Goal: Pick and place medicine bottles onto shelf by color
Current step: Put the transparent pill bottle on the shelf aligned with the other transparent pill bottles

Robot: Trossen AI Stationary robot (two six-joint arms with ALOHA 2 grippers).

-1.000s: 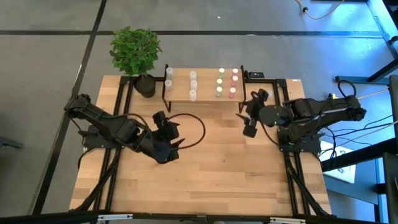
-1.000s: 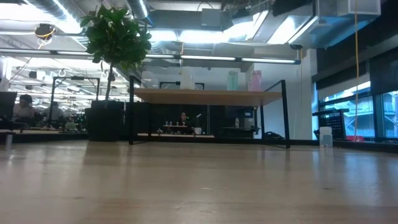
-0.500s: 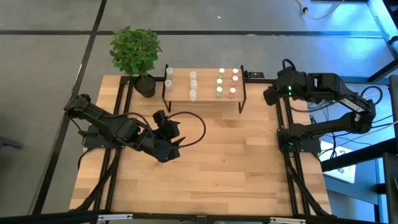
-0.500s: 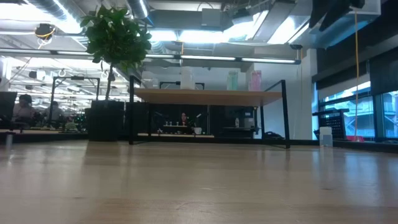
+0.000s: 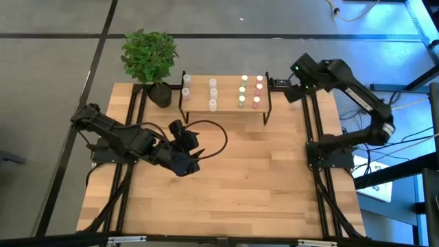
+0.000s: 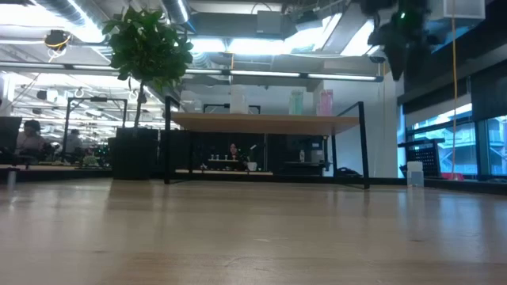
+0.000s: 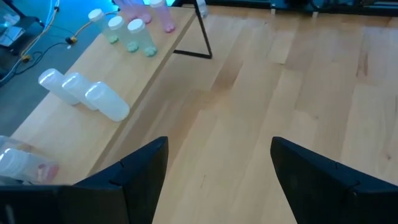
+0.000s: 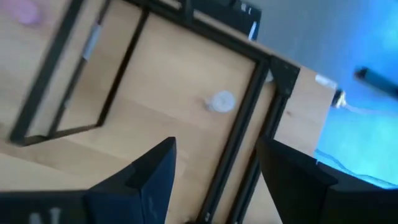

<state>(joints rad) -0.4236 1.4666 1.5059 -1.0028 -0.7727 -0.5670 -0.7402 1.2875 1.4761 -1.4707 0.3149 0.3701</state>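
The tiny whitish capped medicine bottles [image 5: 242,90] are standing in rows on the low light-wood shelf [image 5: 225,103]; the left pincer [image 7: 217,180] is gaping empty over the wooden counter [image 5: 233,185], the right pincer [image 8: 214,177] hovering open beside the shelf

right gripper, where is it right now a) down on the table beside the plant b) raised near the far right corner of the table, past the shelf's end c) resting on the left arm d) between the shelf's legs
b, the high view shows the right gripper raised by the far right corner, just off the end of the shelf, open and empty.
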